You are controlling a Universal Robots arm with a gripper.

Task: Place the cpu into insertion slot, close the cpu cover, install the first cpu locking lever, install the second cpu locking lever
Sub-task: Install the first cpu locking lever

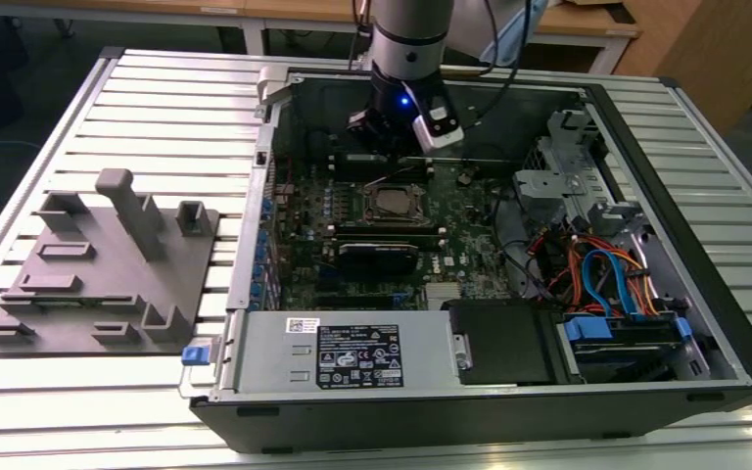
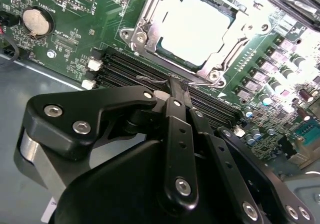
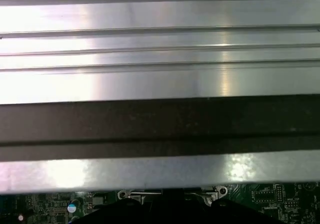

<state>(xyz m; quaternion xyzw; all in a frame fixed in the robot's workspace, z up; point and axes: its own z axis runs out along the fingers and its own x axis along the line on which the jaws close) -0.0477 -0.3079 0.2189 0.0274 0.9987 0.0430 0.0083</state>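
The cpu lies seated in the insertion slot at the middle of the motherboard, and the cpu cover looks folded down around it. By my judgement the levers are what remains. In the exterior view the arm drops into the case at 12 o'clock of the socket. The gripper has its fingers drawn together, tips at a thin wire locking lever.

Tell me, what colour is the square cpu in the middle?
The cpu is pale silver, shown best in the second wrist view.
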